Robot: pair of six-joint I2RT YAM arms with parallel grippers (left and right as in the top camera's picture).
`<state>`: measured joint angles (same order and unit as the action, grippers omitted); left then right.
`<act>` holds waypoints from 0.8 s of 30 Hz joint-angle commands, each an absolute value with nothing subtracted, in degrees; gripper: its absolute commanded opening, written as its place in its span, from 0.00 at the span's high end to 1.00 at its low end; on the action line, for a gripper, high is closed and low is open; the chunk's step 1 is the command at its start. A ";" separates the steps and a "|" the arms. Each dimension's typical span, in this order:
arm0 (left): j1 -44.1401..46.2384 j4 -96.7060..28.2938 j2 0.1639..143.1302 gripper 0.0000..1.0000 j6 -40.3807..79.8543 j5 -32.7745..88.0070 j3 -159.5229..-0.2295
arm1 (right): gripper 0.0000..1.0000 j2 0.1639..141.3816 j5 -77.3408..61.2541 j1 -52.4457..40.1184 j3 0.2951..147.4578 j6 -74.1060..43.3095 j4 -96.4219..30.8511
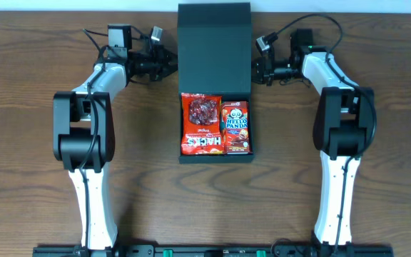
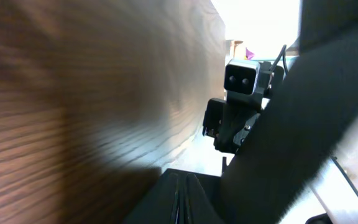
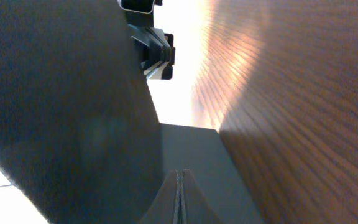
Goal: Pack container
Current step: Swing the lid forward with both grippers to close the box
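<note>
Left wrist view: left claw (image 2: pixel 180 202) cropped by the bottom edge, only the pressed-together finger ends show. Desk (image 2: pixel 55 93) left of the claw is heavily blurred. Container (image 2: pixel 316 112) right of the claw is a dark smear running out of frame.

Right wrist view: right claw (image 3: pixel 179 200) cropped the same way, with the dark container surface left of it blurred.

Overhead: both claw tips are lost against the dark lid, so contact cannot be told. Fine print on the snack packets (image 1: pixel 216 125) is too small to read

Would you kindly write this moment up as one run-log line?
container open, lid back | inside: Hacks packet, Hello Panda box | left gripper shut beside lid | right gripper shut beside lid
</note>
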<state>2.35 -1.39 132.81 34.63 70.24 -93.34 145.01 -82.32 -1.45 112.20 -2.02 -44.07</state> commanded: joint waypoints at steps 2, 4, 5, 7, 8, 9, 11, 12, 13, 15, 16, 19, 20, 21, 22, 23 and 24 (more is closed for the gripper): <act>2.66 -1.04 126.39 0.94 31.83 72.03 -93.56 | 0.98 137.60 -85.52 -1.56 112.38 -0.54 -44.16; 2.66 -1.28 124.81 0.94 31.55 72.12 -93.56 | 0.98 135.72 -85.52 -1.58 112.40 -0.54 -44.16; 2.66 -1.43 124.11 0.94 31.11 72.38 -93.56 | 0.98 134.93 -85.52 -1.58 112.38 -0.56 -44.16; 2.68 -1.52 122.67 0.94 30.17 73.63 -93.56 | 0.98 133.25 -85.54 -1.58 112.38 -0.56 -44.66; 2.70 -1.67 121.93 0.94 30.15 74.22 -93.56 | 0.98 132.35 -85.52 -1.58 112.38 -0.54 -45.21; 2.74 -1.74 121.27 0.94 29.78 74.81 -93.56 | 0.98 131.66 -85.47 -1.58 112.38 -0.49 -45.52; 2.81 -2.83 120.01 0.94 28.75 74.96 -93.56 | 0.98 130.45 -85.49 -1.58 112.38 -0.51 -45.89; 2.83 -3.60 119.28 0.94 27.83 75.02 -93.54 | 0.98 129.84 -85.47 -1.58 112.38 -0.49 -46.11; 2.83 -4.62 118.74 0.94 26.65 74.96 -93.56 | 0.98 129.38 -85.30 -1.56 112.38 -0.51 -46.06; 2.81 -6.59 117.89 0.95 25.21 74.30 -93.56 | 0.99 128.75 -84.25 -1.56 112.38 -0.56 -46.09; 2.81 -7.40 117.64 0.94 24.97 73.80 -93.56 | 0.98 128.44 -84.01 -1.56 112.38 -0.54 -46.09; 2.92 -10.50 117.49 0.94 23.29 73.56 -93.56 | 0.98 127.85 -84.05 -1.58 112.38 -0.54 -46.81; 3.03 -12.16 117.49 0.94 22.15 73.56 -93.54 | 0.99 127.81 -84.05 -1.58 112.38 -0.51 -47.35; 3.20 -14.26 117.49 0.94 20.51 73.52 -93.56 | 0.99 127.70 -84.07 -1.58 112.38 -0.51 -48.34; 3.46 -16.10 117.49 0.95 19.07 73.54 -93.56 | 0.98 127.68 -84.09 -1.58 112.38 -0.47 -49.28; 3.81 -18.04 117.45 0.94 17.39 73.52 -93.56 | 0.98 127.61 -84.09 -1.58 112.38 0.40 -50.65; 4.19 -19.94 117.45 0.94 15.53 73.49 -93.56 | 0.98 127.59 -84.07 -1.58 112.38 2.02 -52.42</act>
<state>3.14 -17.80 119.07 21.91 73.25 -93.34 129.36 -83.40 -1.45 112.12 -1.39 -50.57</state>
